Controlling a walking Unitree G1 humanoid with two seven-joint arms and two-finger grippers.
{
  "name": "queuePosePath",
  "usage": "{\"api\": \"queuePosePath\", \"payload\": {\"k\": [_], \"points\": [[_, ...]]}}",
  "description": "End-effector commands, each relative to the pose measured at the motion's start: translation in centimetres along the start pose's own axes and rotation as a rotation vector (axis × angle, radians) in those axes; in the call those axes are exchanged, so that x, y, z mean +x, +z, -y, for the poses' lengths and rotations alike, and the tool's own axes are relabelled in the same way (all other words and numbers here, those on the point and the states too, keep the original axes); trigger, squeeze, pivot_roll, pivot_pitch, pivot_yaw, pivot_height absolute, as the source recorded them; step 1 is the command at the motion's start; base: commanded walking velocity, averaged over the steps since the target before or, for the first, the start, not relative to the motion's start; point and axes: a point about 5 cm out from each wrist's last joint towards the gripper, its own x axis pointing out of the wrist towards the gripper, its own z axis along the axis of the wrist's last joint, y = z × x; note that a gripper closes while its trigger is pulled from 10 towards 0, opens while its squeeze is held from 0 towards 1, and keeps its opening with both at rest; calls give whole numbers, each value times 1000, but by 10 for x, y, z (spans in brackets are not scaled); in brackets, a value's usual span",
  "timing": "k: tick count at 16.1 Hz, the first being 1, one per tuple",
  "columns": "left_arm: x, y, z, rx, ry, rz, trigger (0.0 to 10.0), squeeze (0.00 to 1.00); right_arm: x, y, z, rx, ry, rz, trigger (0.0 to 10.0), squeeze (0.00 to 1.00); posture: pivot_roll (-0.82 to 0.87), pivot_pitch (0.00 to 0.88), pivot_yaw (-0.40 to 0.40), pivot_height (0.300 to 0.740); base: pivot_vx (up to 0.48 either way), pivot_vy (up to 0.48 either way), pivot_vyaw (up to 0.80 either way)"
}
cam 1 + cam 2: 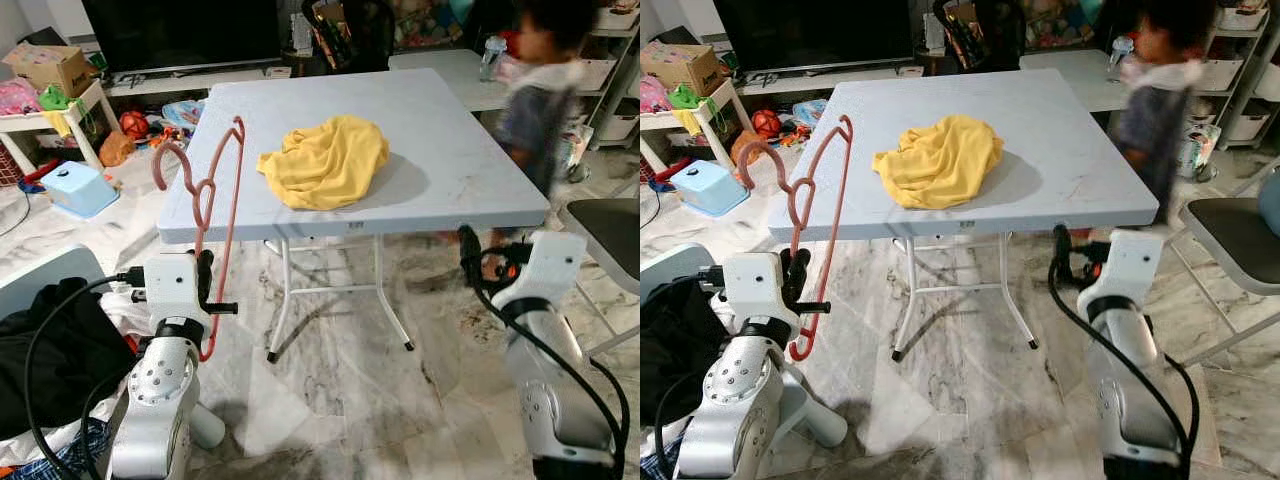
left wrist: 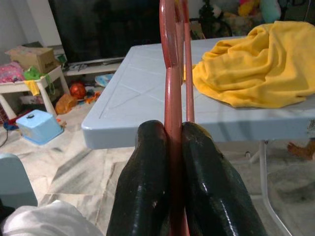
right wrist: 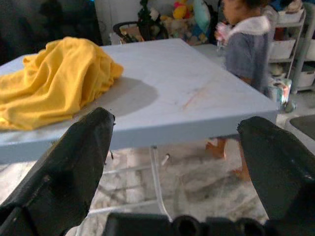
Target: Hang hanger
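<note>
- Left end effector: nearest the wrist camera, its two black fingers are pressed together on the lower part of the pink hanger, gripping it.
- Pink hanger: held upright in the air off the near left corner of the surface, with its hook at the top curling toward the robot's left; its frame stands just in front of the surface's edge.
- Right end effector: open, its fingers spread wide with nothing between them, held below the near right corner of the surface.
- Yellow cloth: lies crumpled on the surface, toward the near edge.
- Person: blurred, stands at the far right side of the surface.
- Light blue box: sits on the floor to the left, well apart from the surface.
</note>
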Motion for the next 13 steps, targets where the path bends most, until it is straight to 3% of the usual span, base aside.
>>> {"api": "queuePosePath", "payload": {"k": [1, 7, 13], "points": [[-1, 3, -2, 0, 8, 22, 10000, 0, 0, -1, -2, 8, 7, -7, 10000, 0, -59, 0, 61, 740, 0, 0, 0], [7, 9, 14, -53, -79, 32, 10000, 0, 1, -2, -9, 23, 33, -17, 10000, 0, -75, 0, 51, 740, 0, 0, 0], [3, 10, 40, -92, -291, 8, 10000, 0, 0, -4, -6, 3, 35, -40, 10000, 0, -82, 0, 42, 740, 0, 0, -768]]}}
